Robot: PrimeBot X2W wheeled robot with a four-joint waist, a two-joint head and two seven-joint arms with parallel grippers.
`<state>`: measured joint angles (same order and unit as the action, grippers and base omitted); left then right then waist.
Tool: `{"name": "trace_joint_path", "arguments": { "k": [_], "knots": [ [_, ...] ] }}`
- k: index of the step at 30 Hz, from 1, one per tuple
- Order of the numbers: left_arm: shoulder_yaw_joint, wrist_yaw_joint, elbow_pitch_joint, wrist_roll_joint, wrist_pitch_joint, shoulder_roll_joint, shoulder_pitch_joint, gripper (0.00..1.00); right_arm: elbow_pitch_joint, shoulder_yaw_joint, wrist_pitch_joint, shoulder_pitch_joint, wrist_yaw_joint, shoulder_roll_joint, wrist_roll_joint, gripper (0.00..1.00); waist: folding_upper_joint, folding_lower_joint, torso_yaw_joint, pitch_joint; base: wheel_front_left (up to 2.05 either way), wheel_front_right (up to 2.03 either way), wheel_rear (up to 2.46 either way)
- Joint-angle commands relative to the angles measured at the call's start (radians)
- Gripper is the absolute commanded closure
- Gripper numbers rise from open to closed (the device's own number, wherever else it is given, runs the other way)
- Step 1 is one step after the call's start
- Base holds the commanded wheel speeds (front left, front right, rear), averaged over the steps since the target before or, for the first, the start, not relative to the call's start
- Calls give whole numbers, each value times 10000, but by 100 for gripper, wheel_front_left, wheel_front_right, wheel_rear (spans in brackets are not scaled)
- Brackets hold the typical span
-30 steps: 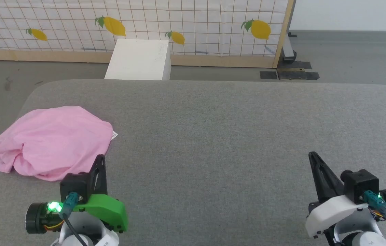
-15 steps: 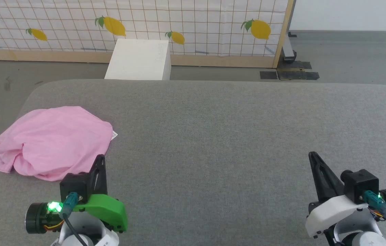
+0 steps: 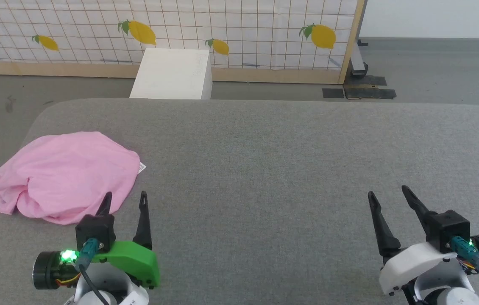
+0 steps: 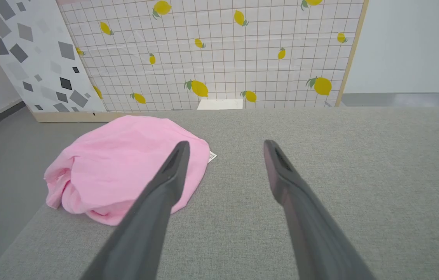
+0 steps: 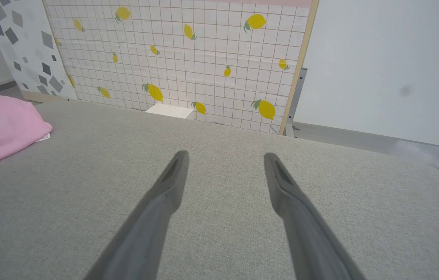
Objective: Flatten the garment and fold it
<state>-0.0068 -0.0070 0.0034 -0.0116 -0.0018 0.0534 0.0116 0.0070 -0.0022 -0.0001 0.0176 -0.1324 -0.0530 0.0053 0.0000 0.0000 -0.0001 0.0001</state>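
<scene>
Pink garment (image 3: 61,176) lies bunched at the left edge of the grey fabric surface (image 3: 265,161), white tag (image 3: 141,168) at its right side. Your left gripper (image 3: 125,194) is just beside it, fingers apart & empty. Your right gripper (image 3: 387,191) is well apart from it, fingers also spread, nothing btwn them.

1. The pad (image 3: 290,152) was broad, covered in grey woven fabric, with a rounded far left corner.
2. The garment (image 3: 61,173) lay on it as a crumpled pink heap, far to the left.
3. The heap's left end reached the pad's left edge; whether it hung over could not be told.
4. A small white tag (image 3: 141,168) stuck out at the heap's right side, flat on the fabric.
5. The grey fabric lay smooth, without creases.
</scene>
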Motion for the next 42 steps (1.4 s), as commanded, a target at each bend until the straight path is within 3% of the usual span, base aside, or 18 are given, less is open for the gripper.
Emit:
{"name": "trace_joint_path", "arguments": {
  "k": [1, 42],
  "knots": [
    [-31, 48, 46, -63, -74, -1, 31, 0, 41, -9, -62, -45, 1, 1, 2, 0, 0, 0, 0, 1, 0, 0, 0],
    [-495, 537, 614, -928, -921, -11, 290, 0, 736, -252, -924, -345, 6, 10, 251, 0, 0, 0, 13, -44, 0, 0, 0]
  ]
}}
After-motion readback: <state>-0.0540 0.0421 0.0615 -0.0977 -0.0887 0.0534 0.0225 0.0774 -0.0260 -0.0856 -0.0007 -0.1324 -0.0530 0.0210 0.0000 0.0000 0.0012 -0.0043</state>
